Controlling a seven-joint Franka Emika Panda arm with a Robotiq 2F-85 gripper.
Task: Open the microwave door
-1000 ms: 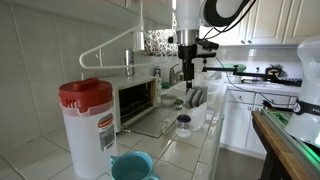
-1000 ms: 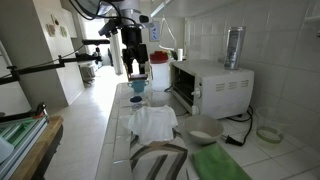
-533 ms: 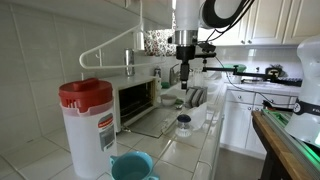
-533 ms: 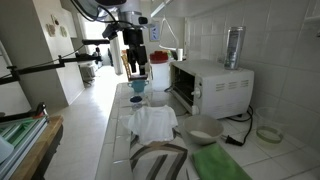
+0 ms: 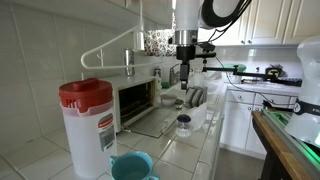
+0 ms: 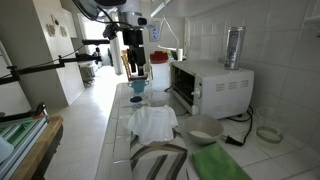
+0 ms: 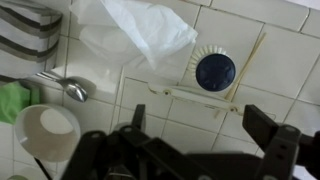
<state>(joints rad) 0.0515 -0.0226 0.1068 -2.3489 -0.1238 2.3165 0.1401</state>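
The silver-white microwave (image 5: pixel 136 98) (image 6: pixel 212 87) stands against the tiled wall on the counter. In an exterior view its door (image 5: pixel 156 122) lies folded down, roughly level, and the cavity shows. My gripper (image 5: pixel 186 76) (image 6: pixel 136 66) hangs open above the counter, past the door's outer edge and touching nothing. The wrist view looks straight down on tiles, the door's white edge and a blue-topped brush between the two dark fingers of the gripper (image 7: pixel 200 128). Of the microwave, only the door's white edge shows in that view.
A clear pitcher with a red lid (image 5: pixel 87 125) and a teal cup (image 5: pixel 132 165) stand near the camera. A small blue-topped brush (image 5: pixel 184 124) (image 7: pixel 215 71), a white cloth (image 6: pixel 152 122) (image 7: pixel 140 35), a white bowl (image 6: pixel 203 128) (image 7: pixel 50 132) and a spoon (image 7: pixel 70 89) lie on the counter.
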